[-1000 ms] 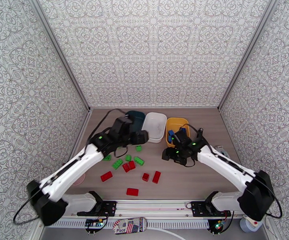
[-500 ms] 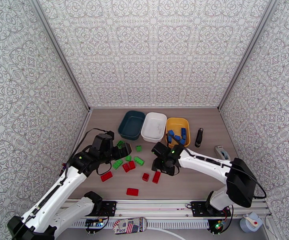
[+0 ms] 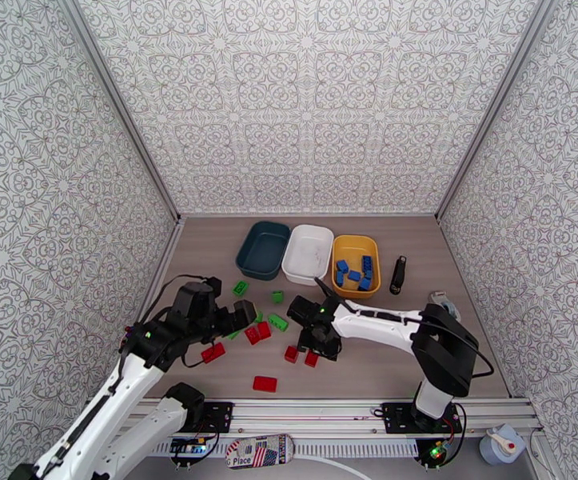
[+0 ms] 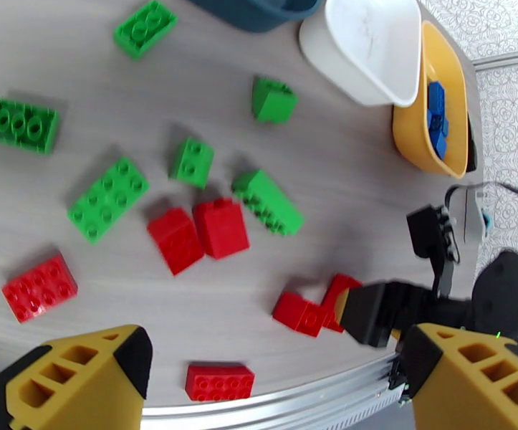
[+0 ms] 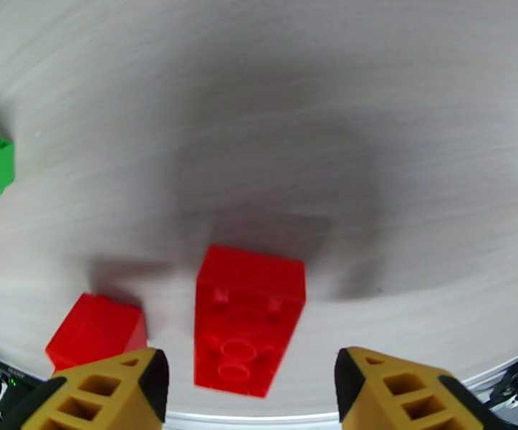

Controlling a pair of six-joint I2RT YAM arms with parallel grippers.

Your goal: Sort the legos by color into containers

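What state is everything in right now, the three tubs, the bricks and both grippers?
Dark teal tub: empty.
White tub: empty.
Yellow tub: holds the blue bricks.
Green bricks: loose on the table.
Red bricks: loose on the table.
Left gripper: open, holding nothing, above the bricks.
Right gripper: open, a finger on each side of one red brick, not gripping it.

Red legos [image 3: 265, 383]; green legos [image 3: 278, 322]; blue legos [image 3: 355, 275]; teal tub [image 3: 263, 250] (dark); white tub [image 3: 308, 254]; yellow tub [image 3: 355, 246]; walls [image 3: 304, 98] grey-patterned.
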